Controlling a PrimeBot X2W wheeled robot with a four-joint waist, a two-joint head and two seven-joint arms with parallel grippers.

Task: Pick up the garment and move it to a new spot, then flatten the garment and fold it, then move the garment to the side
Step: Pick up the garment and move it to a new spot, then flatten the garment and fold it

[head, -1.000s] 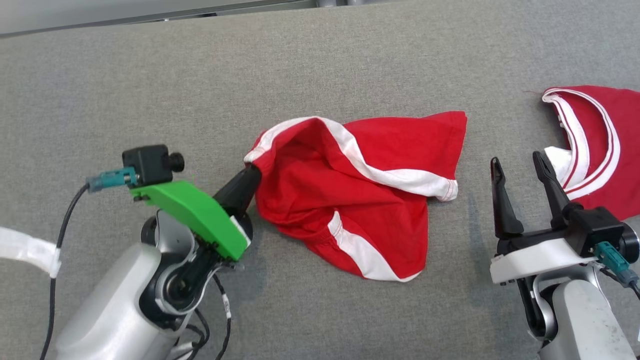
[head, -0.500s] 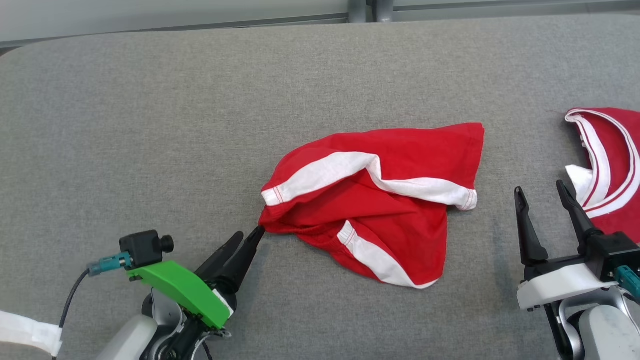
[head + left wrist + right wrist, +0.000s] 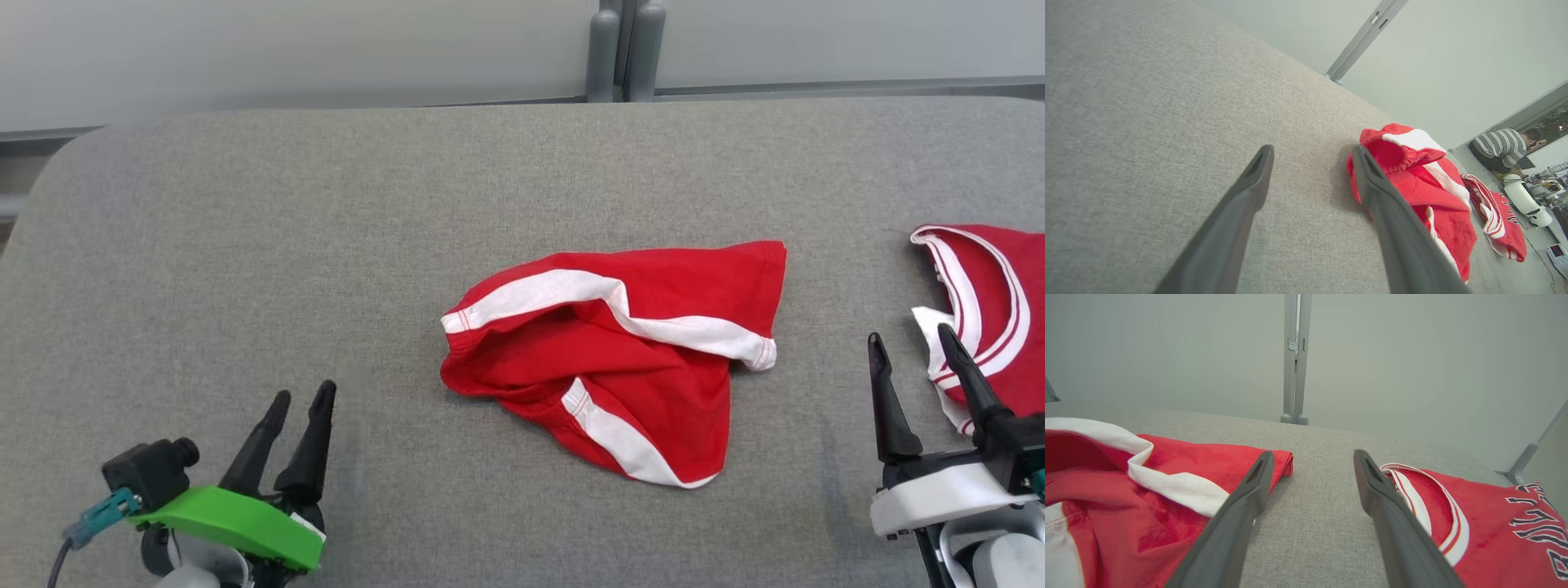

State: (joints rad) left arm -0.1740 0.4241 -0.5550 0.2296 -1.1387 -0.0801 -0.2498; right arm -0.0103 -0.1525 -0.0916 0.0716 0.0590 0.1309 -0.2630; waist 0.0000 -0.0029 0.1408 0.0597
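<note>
Nearest, two grippers stand at the near edge of one grey padded table [image 3: 245, 245]; the left gripper [image 3: 304, 390], under its green mount, has its two dark fingers spread and holds nothing, well apart from the cloth; the right gripper [image 3: 909, 333] is likewise released, fingers wide, gripping nothing, though one finger crosses the white trim of the second garment in the head view, and whether it touches cannot be told; two red garments lie on the table; the task's garment [image 3: 637, 376], red shorts with white stripes, sits crumpled near the table's middle, between the grippers and farther back; the red jersey [image 3: 996, 278], with white collar bands, lies at the right side; beyond the far edge rise two grey posts [image 3: 624, 49] against a pale wall; one person [image 3: 1502, 147] in a striped top bends in the distance.
</note>
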